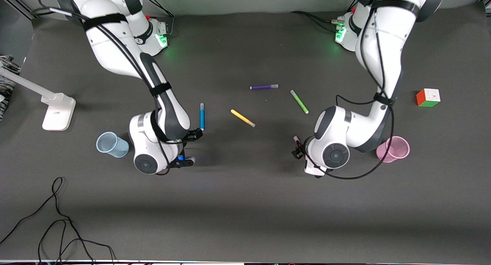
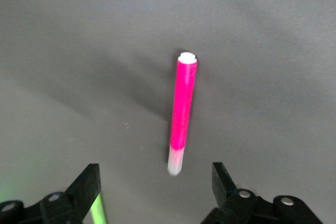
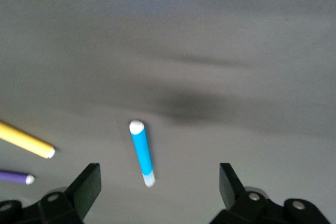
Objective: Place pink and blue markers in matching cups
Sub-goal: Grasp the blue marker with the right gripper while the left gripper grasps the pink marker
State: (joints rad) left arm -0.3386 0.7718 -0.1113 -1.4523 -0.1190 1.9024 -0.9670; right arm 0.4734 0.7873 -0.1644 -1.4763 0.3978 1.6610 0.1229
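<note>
While both markers lie on the table, 0 of 2 placements are done. Right gripper (image 3: 155, 192), jaws wide, hovers over the blue marker (image 3: 142, 152); left gripper (image 2: 156, 190), jaws wide, over the pink marker (image 2: 182, 112). Blue cup (image 1: 111, 144) and pink cup (image 1: 393, 149) stand empty.

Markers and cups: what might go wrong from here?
The pink marker and blue marker lie flat, so the open left gripper or right gripper could nudge them into a roll. The blue cup and pink cup look light, sit close to the arms, and might tip.
</note>
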